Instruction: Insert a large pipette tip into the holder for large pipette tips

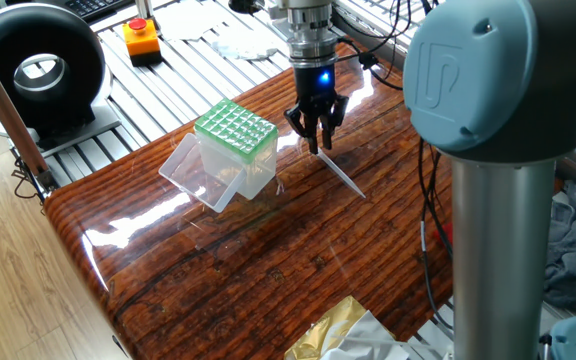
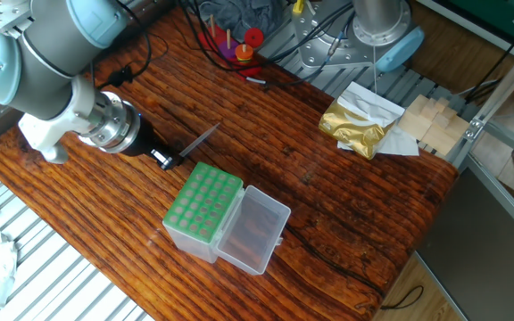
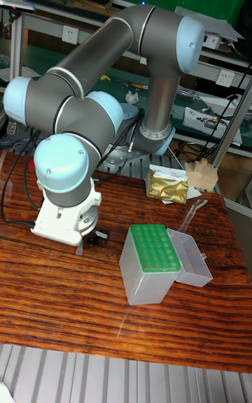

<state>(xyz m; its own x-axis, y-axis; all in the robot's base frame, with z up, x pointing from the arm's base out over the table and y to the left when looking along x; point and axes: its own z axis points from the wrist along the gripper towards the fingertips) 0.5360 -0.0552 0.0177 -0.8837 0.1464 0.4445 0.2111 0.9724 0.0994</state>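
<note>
The counter carries the holder for large pipette tips, green grid up, lid hanging open. Just beside the holder, the gripper points down, fingers narrowed around the wide end of the large pipette tip, which slants to the wood. It looks light, slick and thin-walled; the thick end seems the best place to hold it.

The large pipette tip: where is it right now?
In one fixed view the large pipette tip slants across the wooden table, its upper end at the tool, just right of the green-topped holder.
</note>
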